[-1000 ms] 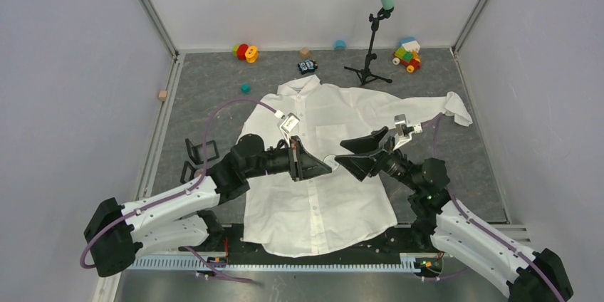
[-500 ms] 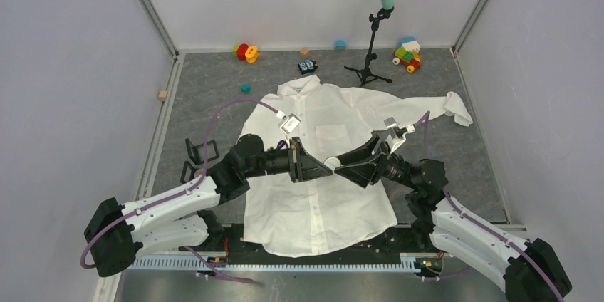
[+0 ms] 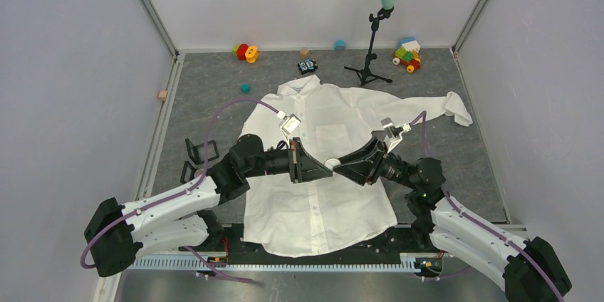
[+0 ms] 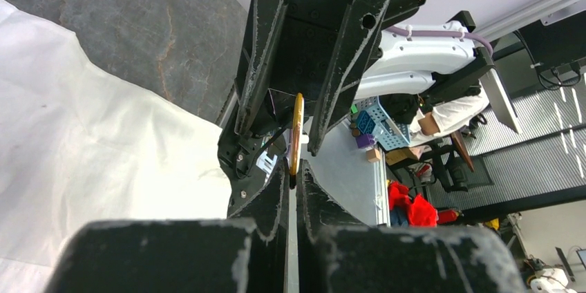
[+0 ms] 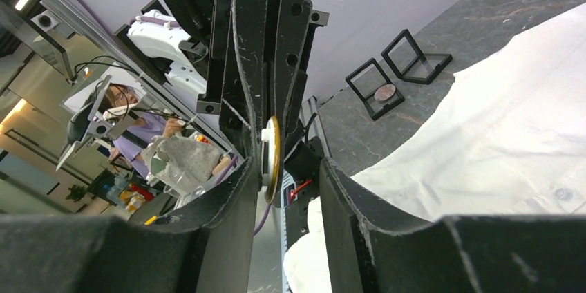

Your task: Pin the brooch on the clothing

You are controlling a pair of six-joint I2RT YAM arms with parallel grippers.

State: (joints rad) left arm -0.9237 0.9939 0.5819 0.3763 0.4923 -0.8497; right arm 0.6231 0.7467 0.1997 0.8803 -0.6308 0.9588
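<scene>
1. Brooch (image 4: pixel 297 134): one, edge-on, pinched at its rim between the left jaws, which are closed tight on it.
2. Right jaws: half open, straddling the brooch from the opposite side, not clamped.
3. Shirt (image 3: pixel 313 209): one, flat on the tabletop beneath both jaws.
4. Step, likely: two-handed regrasp before pinning. Next, the right jaws must close squarely on the rim.
5. Beyond the left jaws: two black stands (image 5: pixel 373 86).

White shirt (image 3: pixel 320 206), toys (image 3: pixel 407 55), black stand (image 3: pixel 372 45) on grey table (image 3: pixel 214 92)

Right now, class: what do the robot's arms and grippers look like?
The left arm and right arm have white shells, black joints and looping purple cables. The left gripper and right gripper have black, wedge-shaped fingers with scuffed pale edges.
</scene>
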